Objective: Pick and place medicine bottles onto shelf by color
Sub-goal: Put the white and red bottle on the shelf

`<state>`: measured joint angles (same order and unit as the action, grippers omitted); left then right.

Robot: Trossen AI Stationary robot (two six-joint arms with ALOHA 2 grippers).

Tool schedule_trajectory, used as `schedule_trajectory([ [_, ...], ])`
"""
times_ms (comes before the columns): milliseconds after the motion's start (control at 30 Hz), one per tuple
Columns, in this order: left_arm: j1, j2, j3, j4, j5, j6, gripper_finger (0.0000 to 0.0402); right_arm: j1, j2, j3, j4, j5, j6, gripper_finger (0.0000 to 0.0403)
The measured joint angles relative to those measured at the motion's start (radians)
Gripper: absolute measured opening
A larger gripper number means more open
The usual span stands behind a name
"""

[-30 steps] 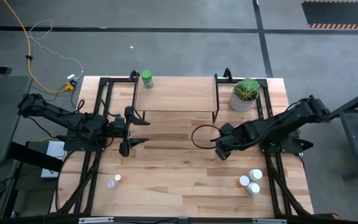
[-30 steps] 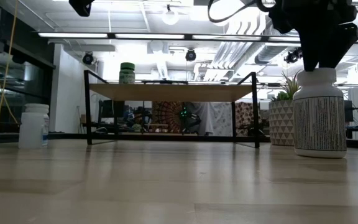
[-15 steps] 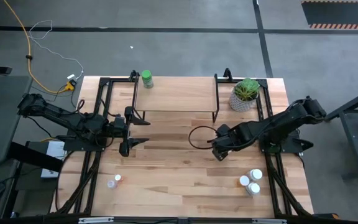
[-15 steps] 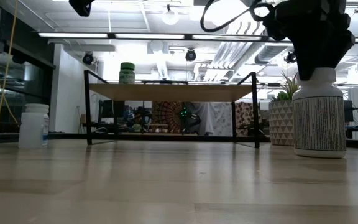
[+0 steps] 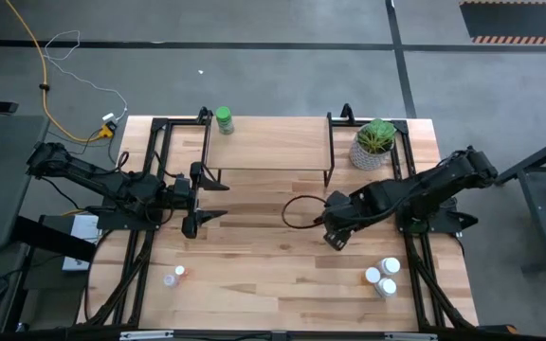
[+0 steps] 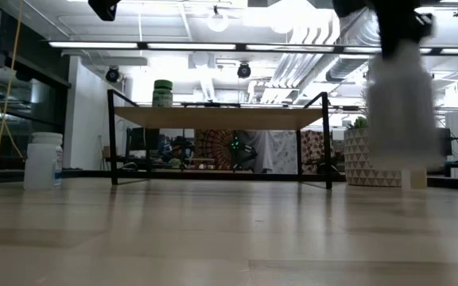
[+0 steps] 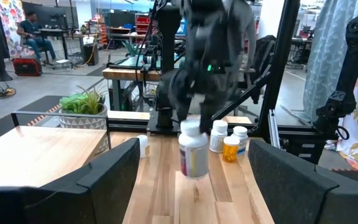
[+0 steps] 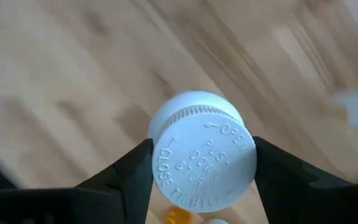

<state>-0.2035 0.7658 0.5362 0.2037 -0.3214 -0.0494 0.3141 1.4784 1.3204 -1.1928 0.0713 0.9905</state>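
The larger white medicine bottle [image 7: 194, 155] hangs under my right gripper [image 8: 204, 163], which is shut on it right of the table's middle [image 5: 335, 230]. In the low view this bottle [image 6: 400, 107] is blurred and off the tabletop. My left gripper [image 7: 197, 186] is open and waits at the left [image 5: 197, 204], in front of the shelf. The shelf [image 5: 265, 142] stands on black legs at the far middle, and a green-capped bottle [image 5: 224, 118] stands on its left end. Several small bottles [image 5: 384, 277] stand near right, and two more [image 5: 173, 277] near left. My right gripper pinches the larger bottle's white cap [image 8: 191, 121] between its two fingers, one on either side of the cap. The fingers come from above, pointing down. The bottle hangs upright below them, lifted clear of the table [image 7: 194, 186].
A potted green plant [image 5: 375, 142] stands at the far right, beside the shelf's right legs. A white bottle [image 6: 42, 161] stands at the left in the low view. Bare wood lies across the table's middle and near side [image 5: 273, 275].
My right gripper has moved a little toward the table's left and has risen, still shut on the cap. The larger white bottle, which stood on the table a second ago, is now lifted clear and moves with it.
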Motion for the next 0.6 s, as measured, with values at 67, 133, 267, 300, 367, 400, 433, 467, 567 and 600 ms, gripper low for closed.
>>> schedule_trajectory([
  [67,0.0,0.0,0.0,0.0,0.0,0.0,0.0291,-0.002,0.0,0.084,0.018,0.007,-0.071,0.021],
  [133,0.0,0.0,0.0,0.0,0.0,0.0,0.0291,-0.012,0.0,0.179,0.032,0.037,-0.139,0.021],
  [267,0.0,0.0,0.0,0.0,0.0,0.0,0.0291,-0.057,0.003,0.377,0.011,0.16,-0.264,0.021],
  [300,0.0,0.0,0.0,0.0,0.0,0.0,0.0291,-0.078,0.009,0.426,-0.008,0.194,-0.294,0.021],
  [367,0.0,0.0,0.0,0.0,0.0,0.0,0.0291,-0.134,0.031,0.522,-0.065,0.256,-0.353,0.021],
  [400,0.0,0.0,0.0,0.0,0.0,0.0,0.0291,-0.167,0.045,0.565,-0.094,0.279,-0.381,0.021],
  [433,0.0,0.0,0.0,0.0,0.0,0.0,0.0291,-0.206,0.063,0.609,-0.122,0.295,-0.408,0.021],
  [467,0.0,0.0,0.0,0.0,0.0,0.0,0.0291,-0.248,0.084,0.65,-0.146,0.304,-0.431,0.021],
  [567,0.0,0.0,0.0,0.0,0.0,0.0,0.0291,-0.385,0.15,0.758,-0.211,0.302,-0.478,0.021],
  [600,0.0,0.0,0.0,0.0,0.0,0.0,0.0291,-0.43,0.174,0.785,-0.229,0.292,-0.496,0.021],
])
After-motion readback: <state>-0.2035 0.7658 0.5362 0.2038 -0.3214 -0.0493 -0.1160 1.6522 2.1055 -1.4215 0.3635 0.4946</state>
